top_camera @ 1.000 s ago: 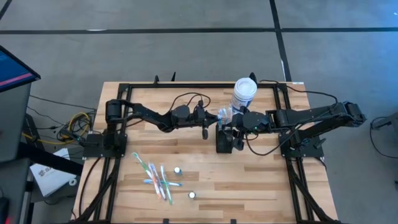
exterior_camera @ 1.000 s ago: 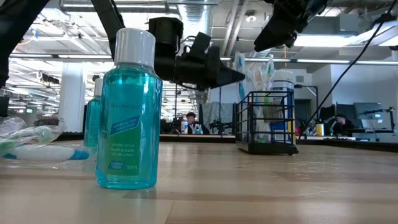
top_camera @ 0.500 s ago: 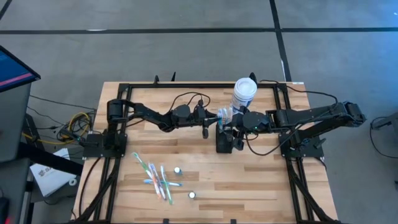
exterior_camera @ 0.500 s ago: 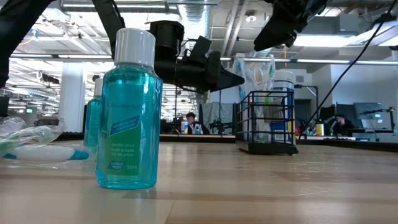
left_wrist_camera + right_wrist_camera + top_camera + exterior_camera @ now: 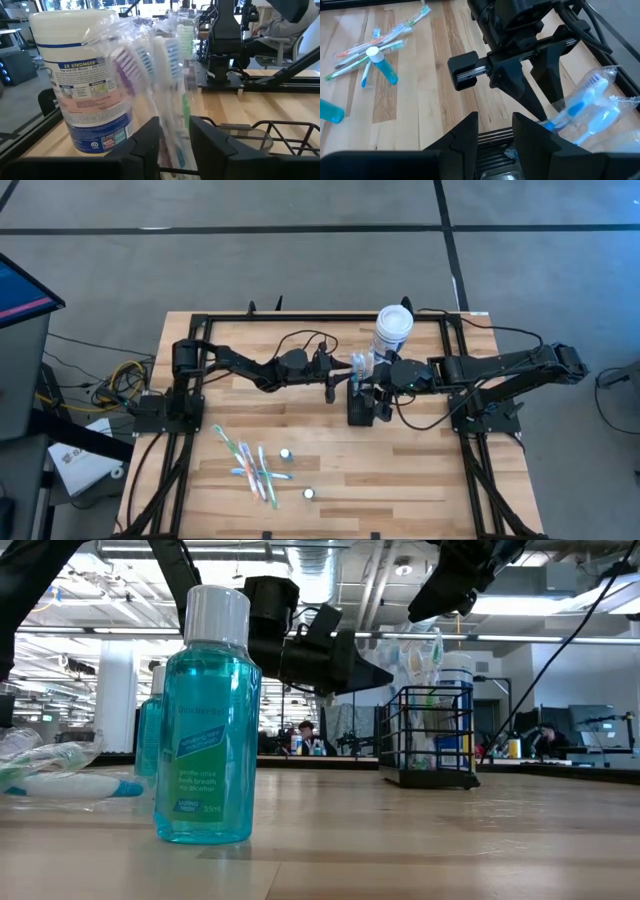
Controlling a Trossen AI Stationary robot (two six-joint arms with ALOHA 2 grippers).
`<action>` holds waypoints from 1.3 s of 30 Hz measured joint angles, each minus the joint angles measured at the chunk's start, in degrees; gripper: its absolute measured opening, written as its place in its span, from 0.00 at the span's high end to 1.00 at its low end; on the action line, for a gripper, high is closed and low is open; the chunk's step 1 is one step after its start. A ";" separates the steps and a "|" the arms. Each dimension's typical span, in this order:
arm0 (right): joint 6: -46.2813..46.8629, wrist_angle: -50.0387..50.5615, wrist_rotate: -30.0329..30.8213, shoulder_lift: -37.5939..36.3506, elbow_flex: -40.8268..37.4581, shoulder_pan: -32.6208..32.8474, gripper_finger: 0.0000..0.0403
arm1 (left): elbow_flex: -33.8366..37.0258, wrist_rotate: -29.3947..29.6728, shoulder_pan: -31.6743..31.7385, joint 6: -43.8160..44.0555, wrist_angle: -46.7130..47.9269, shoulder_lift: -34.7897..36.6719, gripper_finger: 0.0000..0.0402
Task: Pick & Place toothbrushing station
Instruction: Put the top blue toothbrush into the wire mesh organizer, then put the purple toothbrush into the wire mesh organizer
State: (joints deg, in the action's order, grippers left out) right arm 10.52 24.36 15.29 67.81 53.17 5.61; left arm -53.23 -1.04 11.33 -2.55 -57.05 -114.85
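Note:
The toothbrushing station, a small black wire caddy [image 5: 362,408] [image 5: 428,740], stands on the table's middle, next to a white canister with a blue label [image 5: 392,330] [image 5: 80,75]. A clear-wrapped pack of toothbrushes [image 5: 160,65] [image 5: 590,107] stands upright in the caddy. My left gripper [image 5: 174,142] [image 5: 385,665] reaches in level from the table's left, open, one finger on each side of the pack. My right gripper [image 5: 495,132] [image 5: 440,600] hovers open above the caddy, with nothing between its fingers. My left gripper has its two fingers [image 5: 150,145] on either side of the pack's lower half [image 5: 172,127], coming level from the table's left and lying across the brushes. A gap shows between the fingers, and I cannot tell whether they touch the wrap. The pack stands upright in the caddy.
Several wrapped toothbrushes [image 5: 250,465] lie on the near left of the table. Two small blue mouthwash bottles [image 5: 286,453] [image 5: 309,493] stand beside them, and one of them fills the low view's foreground [image 5: 205,720]. Black frame rails [image 5: 300,317] border the table.
My left gripper has opened its fingers around the toothbrush pack while moving down slightly. The pack stays upright in the caddy.

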 joint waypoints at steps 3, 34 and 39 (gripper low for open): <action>0.00 0.00 0.00 0.00 0.00 -0.02 0.73 | 0.00 0.00 0.00 0.00 0.10 0.00 0.70; 0.01 -1.31 -0.13 -0.01 0.00 -0.02 0.73 | 22.76 -0.05 -2.85 5.71 10.25 27.38 0.62; 0.01 -1.70 -0.20 0.00 0.02 0.11 0.73 | 26.80 2.55 -5.56 9.25 15.32 33.04 0.62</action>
State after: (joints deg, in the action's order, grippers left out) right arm 10.54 22.65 15.09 67.81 53.19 5.72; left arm -26.43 1.51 5.78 6.70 -41.73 -81.81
